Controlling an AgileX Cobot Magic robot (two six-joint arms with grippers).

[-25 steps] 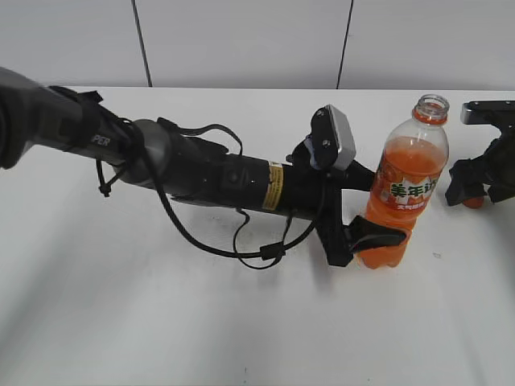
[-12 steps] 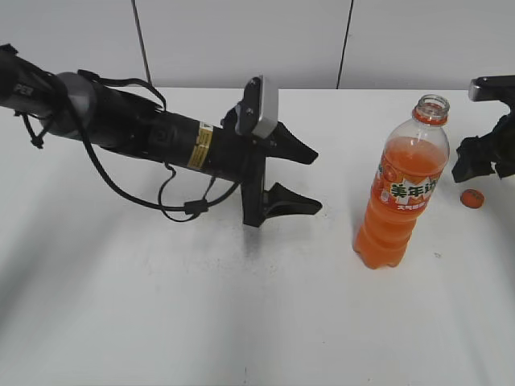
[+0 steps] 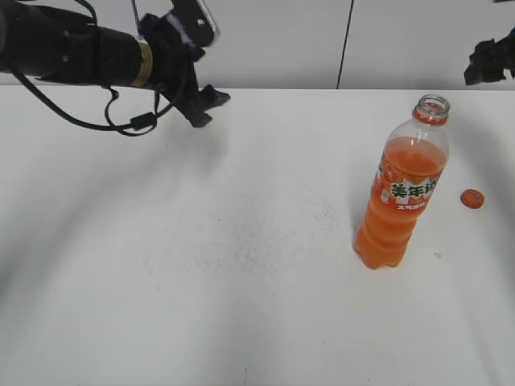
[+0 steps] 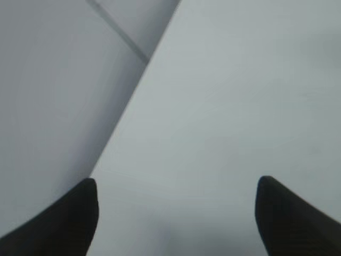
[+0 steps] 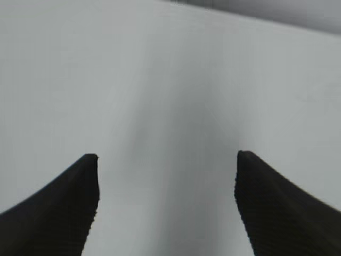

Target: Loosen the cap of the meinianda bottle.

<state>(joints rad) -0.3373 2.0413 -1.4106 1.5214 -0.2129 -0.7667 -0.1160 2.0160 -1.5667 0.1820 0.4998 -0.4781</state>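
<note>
The meinianda bottle [image 3: 403, 189] stands upright on the white desk [image 3: 241, 265], toward the right side in the exterior view. It is filled with orange drink up to its shoulder, and the label with green characters faces the camera. Its mouth is open at the top, with only the orange neck ring around it. The cap [image 3: 472, 198] lies alone on the desk to the right of the bottle, near it but not touching it, at about the height of the label in the picture.

The left pincer [image 3: 208, 100] is raised at the upper left, in front of the grey wall [image 3: 265, 40] and above the far edge of the desk, well apart from the bottle. In the left wrist view the two dark fingers [image 4: 74, 213] stand wide from each other, and between them there is only the desk surface and the wall, so this pincer holds nothing.

The right pincer [image 3: 489, 60] shows only as a dark part at the upper right edge of the exterior view, above the cap and well apart from it. In the right wrist view its fingers [image 5: 64, 202] are also spread wide, with nothing between them except the bare desk
</note>
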